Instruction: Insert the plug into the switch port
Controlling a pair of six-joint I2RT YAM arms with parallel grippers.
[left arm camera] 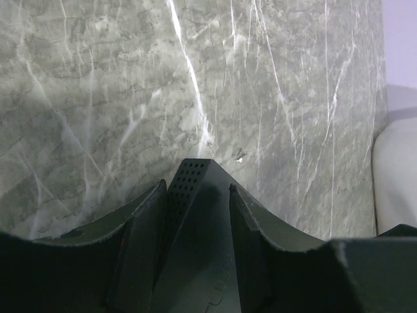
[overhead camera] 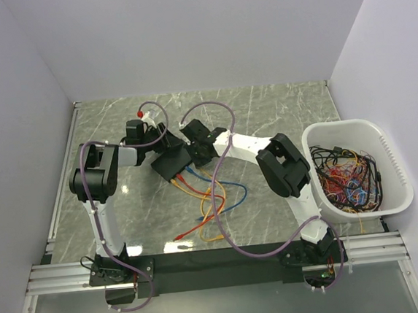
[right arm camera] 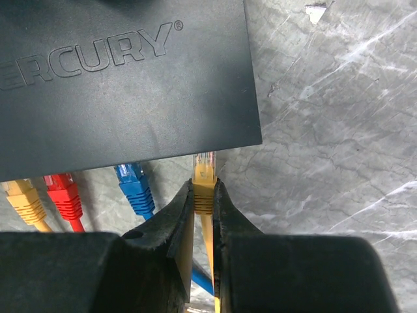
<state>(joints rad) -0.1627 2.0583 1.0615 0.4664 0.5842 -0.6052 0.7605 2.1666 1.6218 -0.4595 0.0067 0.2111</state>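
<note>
The switch [right arm camera: 124,78], a flat black box with pale lettering, fills the upper left of the right wrist view. My right gripper [right arm camera: 204,188] is shut on a yellow plug [right arm camera: 204,171]. The plug's clear tip reaches the switch's near edge, to the right of a blue plug [right arm camera: 133,186]; whether it has entered a port is hidden. In the left wrist view a corner of the switch [left arm camera: 195,215] sits between my fingers, and my left gripper [left arm camera: 197,189] is part open. From above, the switch [overhead camera: 171,163] lies between the left gripper [overhead camera: 158,148] and the right gripper [overhead camera: 191,158].
A red plug [right arm camera: 62,192] and another yellow plug [right arm camera: 23,195] sit in the switch left of the blue one. Orange, blue and red cables [overhead camera: 209,200] trail over the marble table toward the near edge. A white tub [overhead camera: 397,176] of tangled cables stands at the right.
</note>
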